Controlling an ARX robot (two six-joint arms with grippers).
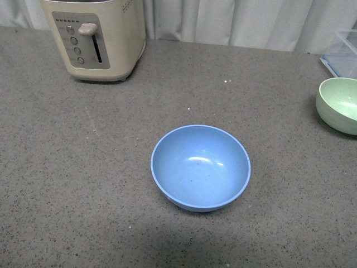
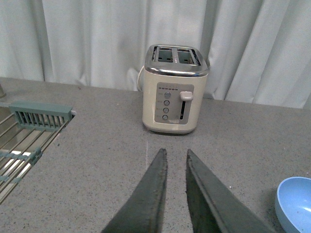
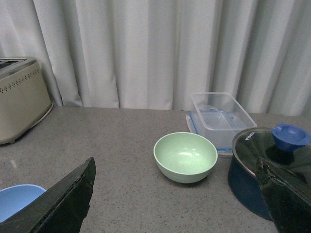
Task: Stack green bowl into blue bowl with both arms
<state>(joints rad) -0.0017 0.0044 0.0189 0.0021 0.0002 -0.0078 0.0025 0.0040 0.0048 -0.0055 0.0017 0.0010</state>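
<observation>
The blue bowl (image 1: 201, 167) sits upright and empty in the middle of the grey speckled counter (image 1: 72, 184), on the near side. The green bowl (image 1: 339, 105) stands upright and empty at the right edge of the front view, farther back than the blue bowl and well apart from it. Neither arm shows in the front view.

A cream toaster (image 1: 95, 39) stands at the far left against the white curtain (image 1: 234, 22). A clear plastic box (image 3: 221, 114) lies at the far right, just behind the green bowl. In the right wrist view, a dark blue pot (image 3: 243, 187) with a glass lid (image 3: 257, 148) and a blue knob (image 3: 290, 134) stands to the right of the green bowl, near it but not touching.

The right gripper (image 3: 175, 165) has its claw spread wide apart and holds nothing, and the green bowl lies beyond it on the counter. The left gripper (image 2: 176, 153) has its two fingers (image 2: 155, 194) drawn close together with only a slim gap, also holding nothing. It points toward the toaster, with the rim of the blue bowl off to its right. A wire rack (image 2: 24, 141) lies at the left end of the counter.
</observation>
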